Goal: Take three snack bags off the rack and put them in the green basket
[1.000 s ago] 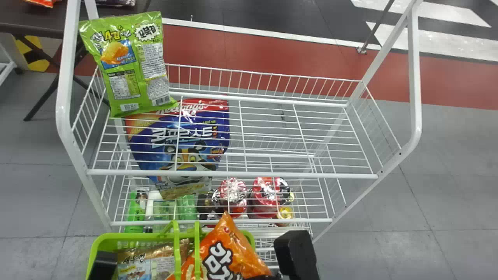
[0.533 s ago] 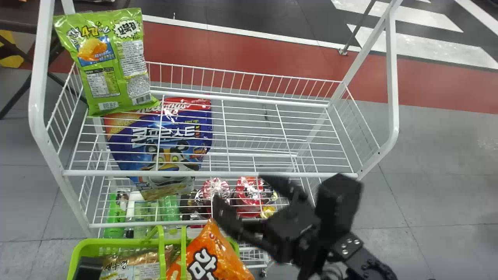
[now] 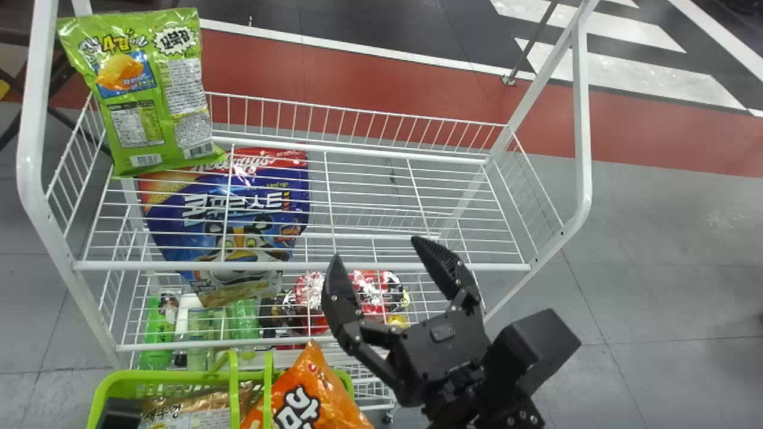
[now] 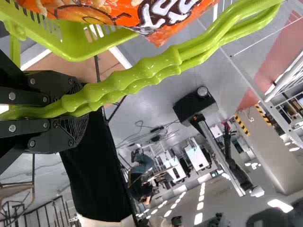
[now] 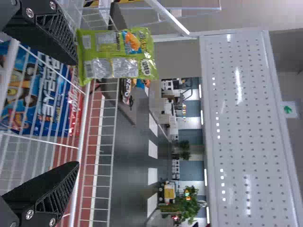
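In the head view my right gripper [image 3: 375, 247] is open and holds nothing, over the front edge of the rack [image 3: 298, 266]. A green snack bag [image 3: 143, 95] stands upright at the top shelf's left end. The green basket [image 3: 179, 376] holds an orange snack bag [image 3: 313, 393] and a brown one [image 3: 191, 411]. My left gripper [image 3: 119, 412] is at the basket's left part. The left wrist view has that gripper [image 4: 78, 106] shut on the basket's handles [image 4: 137, 73]. In the right wrist view the green bag [image 5: 116, 54] lies beyond my open right gripper [image 5: 75, 112].
A blue cereal bag [image 3: 238, 220] is on the shelf below the top one. Bottles [image 3: 158, 333] and red-lidded containers [image 3: 369, 292] stand lower down. The rack's white side frame [image 3: 581, 119] rises at the right.
The right gripper has moved from beside the orange bag up and away from the basket, and now its fingers show spread. The head view has shifted, so the rack and basket appear farther left.
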You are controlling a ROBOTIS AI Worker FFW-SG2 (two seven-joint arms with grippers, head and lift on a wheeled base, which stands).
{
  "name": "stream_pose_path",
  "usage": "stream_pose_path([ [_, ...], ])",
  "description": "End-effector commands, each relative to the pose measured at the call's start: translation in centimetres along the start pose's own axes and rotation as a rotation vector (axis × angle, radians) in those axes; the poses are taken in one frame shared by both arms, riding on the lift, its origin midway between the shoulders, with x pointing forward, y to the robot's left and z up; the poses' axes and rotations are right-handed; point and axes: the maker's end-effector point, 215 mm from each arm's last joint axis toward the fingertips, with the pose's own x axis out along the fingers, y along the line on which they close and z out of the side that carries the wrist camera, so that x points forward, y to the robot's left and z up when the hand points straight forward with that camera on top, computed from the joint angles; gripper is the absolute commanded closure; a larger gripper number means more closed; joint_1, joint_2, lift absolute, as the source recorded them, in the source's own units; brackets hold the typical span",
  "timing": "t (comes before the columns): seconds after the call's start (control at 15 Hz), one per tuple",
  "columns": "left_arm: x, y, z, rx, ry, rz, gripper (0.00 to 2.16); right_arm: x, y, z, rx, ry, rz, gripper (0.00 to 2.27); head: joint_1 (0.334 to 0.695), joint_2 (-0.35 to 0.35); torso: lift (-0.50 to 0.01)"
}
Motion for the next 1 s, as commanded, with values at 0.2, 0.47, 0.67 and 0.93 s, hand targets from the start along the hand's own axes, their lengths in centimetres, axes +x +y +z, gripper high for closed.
stream_pose_path([
  [0.2, -0.43, 0.56, -0.21, 0.004, -0.001, 0.004, 1.91, -1.30, -0.98, -0.82, 0.013, 0.009, -0.036, 0.07, 0.695, -0.329, -0.027],
  [0.47, -0.51, 0.53, -0.54, -0.001, 0.004, 0.004, 1.91, -1.35, -0.98, -0.33, 0.017, -0.008, -0.039, 0.08, 0.695, -0.338, -0.027],
  [0.67, -0.56, 0.43, -0.72, -0.008, 0.002, 0.003, 1.91, -1.32, -1.03, -0.18, 0.017, -0.014, -0.040, 0.08, 0.695, -0.339, -0.027],
  [0.93, -0.76, 0.68, -0.71, -0.010, 0.000, 0.010, 1.91, -1.30, -1.18, -0.14, 0.011, -0.014, -0.041, 0.08, 0.695, -0.338, -0.027],
])
